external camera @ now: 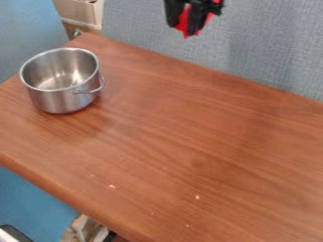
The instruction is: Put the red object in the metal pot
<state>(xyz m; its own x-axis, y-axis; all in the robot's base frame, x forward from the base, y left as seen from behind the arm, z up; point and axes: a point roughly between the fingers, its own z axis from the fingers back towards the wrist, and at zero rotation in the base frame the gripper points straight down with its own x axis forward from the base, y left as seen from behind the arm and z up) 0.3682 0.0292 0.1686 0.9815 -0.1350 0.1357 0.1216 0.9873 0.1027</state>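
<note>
While the tool hangs at the top edge of the view, at about twelve o'clock, it is clamped on the red object, and only the tool's lower part shows, dark and a little blurred. That red block sits between the black fingers with its long axis running up and down, its lower end pointing toward the surface and poking out just below the fingertips. It is well up in the air, in front of the grey-blue backdrop, clear of the wood.

Over at nine to ten o'clock stands the metal pot, upright, mouth open to the top, shiny inside, with its small handle on the right side, facing three o'clock. Pot and block are well apart; the pot lies down and to the left of the block, toward eight o'clock from it.

Between them, nothing but bare brown wood grain. A pale boxy thing peeks in behind the far left corner of the surface, at eleven o'clock; what it is I cannot tell. A few pale specks dot the wood near six o'clock.

The pot sits near the left corner, close to the edges there. The near edge runs diagonally from left to bottom centre, with blue floor below it. Wide open wood spreads across the centre and right.
</note>
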